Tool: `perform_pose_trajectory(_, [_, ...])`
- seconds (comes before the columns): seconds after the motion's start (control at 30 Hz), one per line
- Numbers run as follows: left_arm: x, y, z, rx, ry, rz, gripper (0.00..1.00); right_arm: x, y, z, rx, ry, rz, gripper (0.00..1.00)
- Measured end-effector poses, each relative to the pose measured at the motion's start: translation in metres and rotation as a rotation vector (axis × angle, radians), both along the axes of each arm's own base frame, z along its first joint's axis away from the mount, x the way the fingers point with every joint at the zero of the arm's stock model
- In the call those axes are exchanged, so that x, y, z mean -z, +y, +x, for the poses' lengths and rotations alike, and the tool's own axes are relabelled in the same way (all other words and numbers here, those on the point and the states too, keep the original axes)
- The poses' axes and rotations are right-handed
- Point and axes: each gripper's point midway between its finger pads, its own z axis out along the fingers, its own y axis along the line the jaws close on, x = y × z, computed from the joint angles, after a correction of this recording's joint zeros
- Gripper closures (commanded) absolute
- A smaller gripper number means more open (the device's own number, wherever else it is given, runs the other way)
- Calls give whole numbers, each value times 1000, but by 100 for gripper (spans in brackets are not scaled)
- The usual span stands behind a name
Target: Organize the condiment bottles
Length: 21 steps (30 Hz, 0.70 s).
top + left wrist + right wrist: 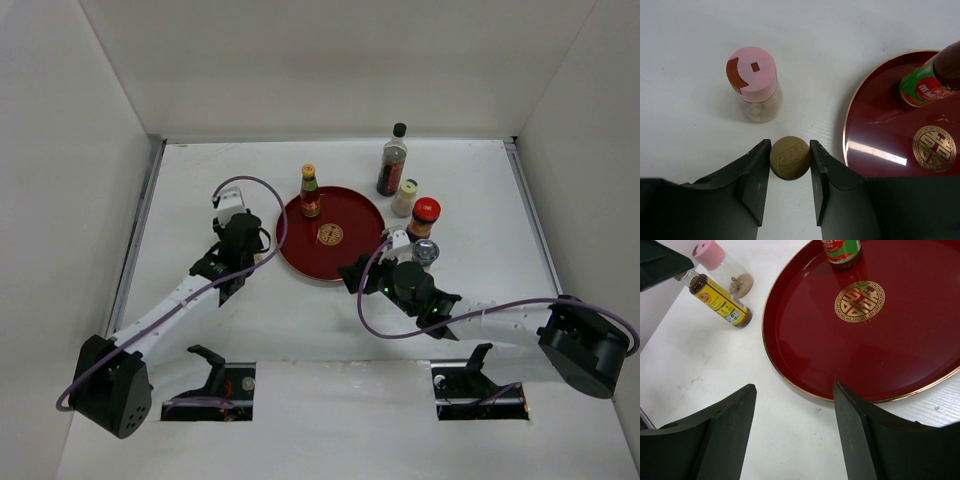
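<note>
My left gripper [790,165] [245,236] is shut on the ribbed cap of the small yellow bottle [790,158], left of the round red tray [350,250]. In the right wrist view that bottle [722,305] hangs tilted from the cap. The pink-capped jar [754,82] [720,265] stands just beyond it. The orange-capped brown bottle [310,192] [925,82] stands on the tray's far left. My right gripper [795,405] [352,272] is open and empty over the table at the tray's near rim [805,392]. The tall dark bottle [392,160], cream bottle [405,197], red-lidded jar [425,214] and grey-lidded jar [425,252] stand right of the tray.
White walls close in the table on the left, far and right sides. The grey-lidded jar stands close beside my right arm's wrist. Purple cables loop over both arms.
</note>
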Motion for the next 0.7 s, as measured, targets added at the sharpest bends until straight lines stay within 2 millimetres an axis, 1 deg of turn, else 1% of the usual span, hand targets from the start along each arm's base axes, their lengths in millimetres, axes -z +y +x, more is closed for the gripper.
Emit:
perform_pose_trajectory(0.07, [-2,-6,-3,21,4,13,86,0,0,0,1,2,2,31])
perform_pose_trajectory(0.13, [-11,-15,-6,53,-6,23,86,0,0,0,1,2,3,30])
perform_pose_trajectory(0.23, [-40,-33,-5,101,-61,17,86,0,0,0,1,2,3,31])
perform_pose_trajectory(0.33, [-72,-55,4,138,-131,-14,86,1,0,0,1,4,1,31])
perform_pose_trajectory(0.4, [-85,-70,15,155,-168,-35,86,1,0,0,2,5,2,31])
perform_pose_trajectory(0.43, [-87,-77,21,161,-176,-40,86,1,0,0,2,5,3,31])
perform_pose_trajectory(0.5, [-82,-91,36,174,-171,-42,86,1,0,0,2,5,3,31])
perform_pose_trajectory(0.57, [-67,-102,48,187,-145,-31,86,1,0,0,2,5,3,31])
perform_pose_trajectory(0.7, [-35,-115,60,217,-76,9,86,1,0,1,3,5,4,31])
